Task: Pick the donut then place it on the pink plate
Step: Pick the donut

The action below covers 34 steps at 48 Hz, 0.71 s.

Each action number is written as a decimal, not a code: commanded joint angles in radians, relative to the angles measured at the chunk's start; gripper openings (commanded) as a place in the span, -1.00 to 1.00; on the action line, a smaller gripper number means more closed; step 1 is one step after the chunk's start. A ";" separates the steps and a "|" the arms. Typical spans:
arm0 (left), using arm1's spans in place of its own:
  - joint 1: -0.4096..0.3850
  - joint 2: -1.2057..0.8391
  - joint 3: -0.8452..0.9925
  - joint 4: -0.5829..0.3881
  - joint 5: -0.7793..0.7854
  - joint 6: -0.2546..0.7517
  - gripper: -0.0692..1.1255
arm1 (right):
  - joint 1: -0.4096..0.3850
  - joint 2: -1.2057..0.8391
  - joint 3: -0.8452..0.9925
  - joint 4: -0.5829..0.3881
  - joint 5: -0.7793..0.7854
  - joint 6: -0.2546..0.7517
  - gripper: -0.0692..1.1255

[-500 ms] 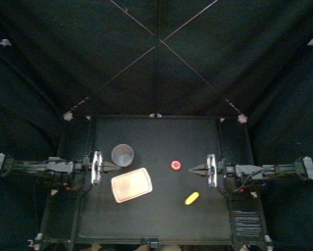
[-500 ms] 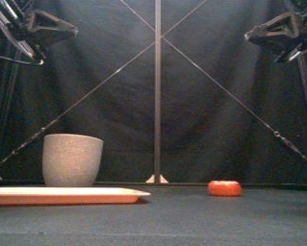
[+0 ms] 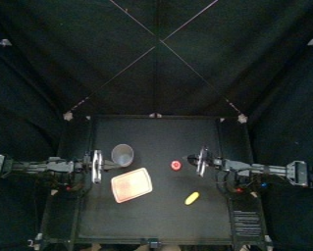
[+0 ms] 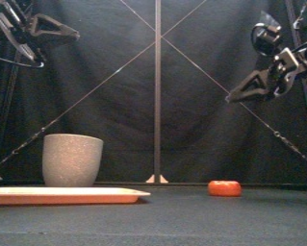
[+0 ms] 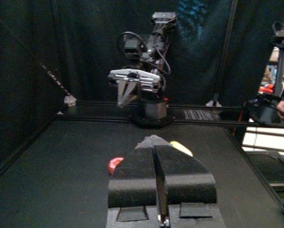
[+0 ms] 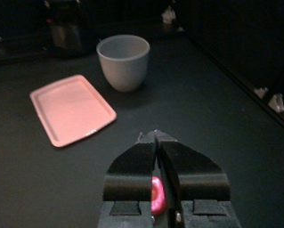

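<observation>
The donut (image 3: 178, 166) is small, red and round, and lies on the table right of centre; the front view shows the donut (image 4: 224, 188) low at the right. The pink plate (image 3: 131, 184) is a flat tray left of it. My right gripper (image 3: 201, 163) hovers just right of the donut, well above the table, jaws shut and empty. In the right wrist view the donut (image 6: 158, 191) shows under that gripper (image 6: 162, 136), with the plate (image 6: 73, 109) beyond. My left gripper (image 3: 93, 168) rests shut at the table's left, beside the plate.
A tall grey speckled cup (image 3: 122, 153) stands just behind the plate, also seen as the cup (image 4: 72, 159) in the front view. A small yellow toy (image 3: 191, 198) lies in front of the donut, toward the table's front right.
The right arm has swung inward and lower, bringing its gripper closer to the donut. The left arm, donut, plate and cup have not moved.
</observation>
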 commanded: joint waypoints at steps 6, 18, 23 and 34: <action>-0.002 0.005 -0.009 -0.006 -0.009 -0.003 -0.85 | -0.008 0.069 -0.021 0.040 -0.032 0.012 0.27; -0.002 0.005 -0.008 -0.009 -0.011 0.000 -0.85 | -0.015 0.138 -0.034 0.166 -0.057 0.025 0.92; -0.002 0.005 -0.005 -0.008 -0.009 0.000 -0.85 | -0.014 0.178 -0.043 0.167 -0.057 0.023 0.83; -0.003 0.005 0.011 -0.009 -0.011 -0.002 -0.85 | -0.005 0.327 -0.067 0.167 -0.037 0.025 0.83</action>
